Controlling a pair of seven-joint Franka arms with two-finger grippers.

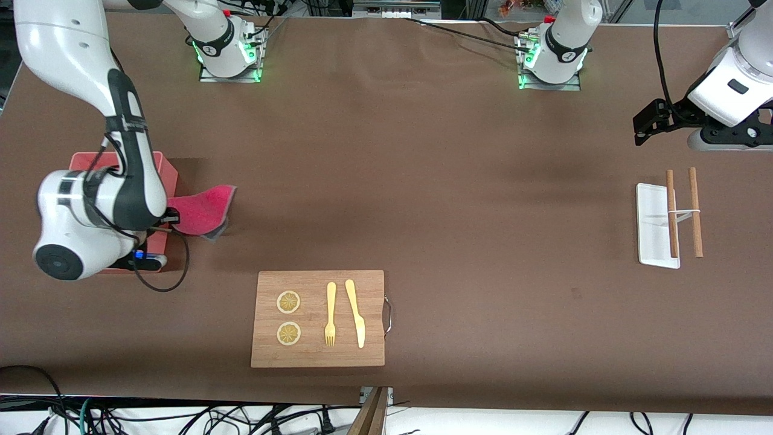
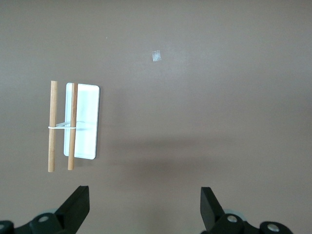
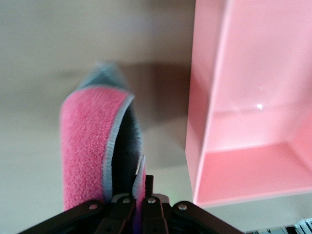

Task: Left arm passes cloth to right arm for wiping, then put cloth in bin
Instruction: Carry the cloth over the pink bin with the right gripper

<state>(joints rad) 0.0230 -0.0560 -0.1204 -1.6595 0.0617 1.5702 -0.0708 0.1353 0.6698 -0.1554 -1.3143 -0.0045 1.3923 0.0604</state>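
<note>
The crimson-pink cloth [image 1: 205,209] with grey edging hangs folded from my right gripper [image 1: 171,219], which is shut on its edge. In the right wrist view the cloth [image 3: 87,146] droops from my closed fingers [image 3: 146,195], its dark grey reverse showing in the fold. It hangs beside the pink bin [image 1: 168,175], just past the wall toward the left arm's end; the bin's wall and floor [image 3: 248,146] show in the right wrist view. My left gripper [image 2: 144,207] is open and empty, held high over the table at the left arm's end.
A wooden board [image 1: 318,318] with two lemon slices, a fork and a knife lies near the front camera. A small white tray [image 1: 655,225] with two wooden sticks across it lies at the left arm's end; it also shows in the left wrist view [image 2: 83,121].
</note>
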